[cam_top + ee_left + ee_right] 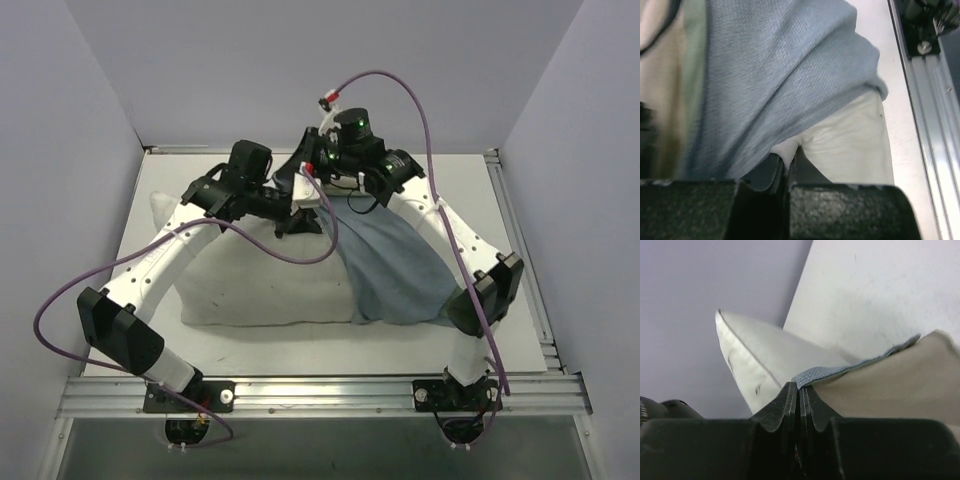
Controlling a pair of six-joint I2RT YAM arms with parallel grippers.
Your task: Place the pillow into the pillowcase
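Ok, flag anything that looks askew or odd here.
The pillowcase sits askew: it covers only the pillow's right end, bunched and slanting, its edge pinched in the right gripper. Most of the pillow lies bare. Nothing looks spilled or torn.

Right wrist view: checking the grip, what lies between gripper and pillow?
Right wrist view: the pillowcase hem, pinched by the right gripper, lies before the pillow.
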